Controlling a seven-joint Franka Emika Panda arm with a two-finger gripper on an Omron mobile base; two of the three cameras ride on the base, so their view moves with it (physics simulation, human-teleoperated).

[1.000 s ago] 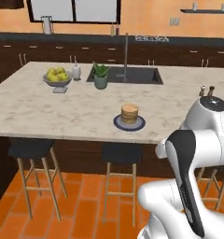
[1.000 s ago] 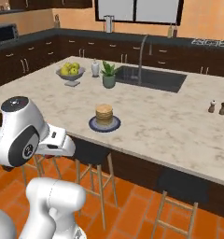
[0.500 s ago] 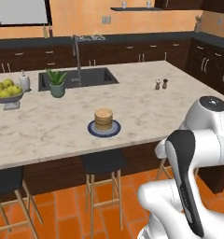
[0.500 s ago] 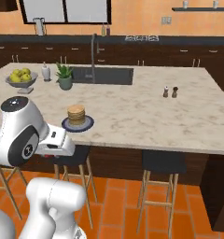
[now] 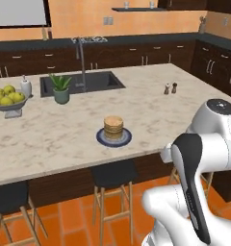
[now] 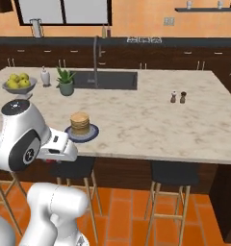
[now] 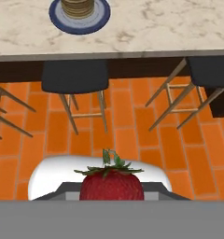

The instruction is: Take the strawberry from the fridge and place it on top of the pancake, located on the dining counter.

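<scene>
Kitchen: orange tiled floor, dark cabinets, pale marbled table [image 5: 50, 139] with stools [image 7: 75, 77] tucked under its near edge.
Pancake: stack [image 5: 113, 127] on a blue plate, near the table's front edge, well apart from the sink [image 5: 81, 82].
Strawberry: red berry [image 7: 112, 185] low in the hand view, over the floor, short of the table.
Gripper: clenched on the strawberry.
Risk: berry could slip or roll off the small stack if released off-centre or too high.
Hidden: fingertips unclear behind the berry; grip contact hard to judge.
</scene>
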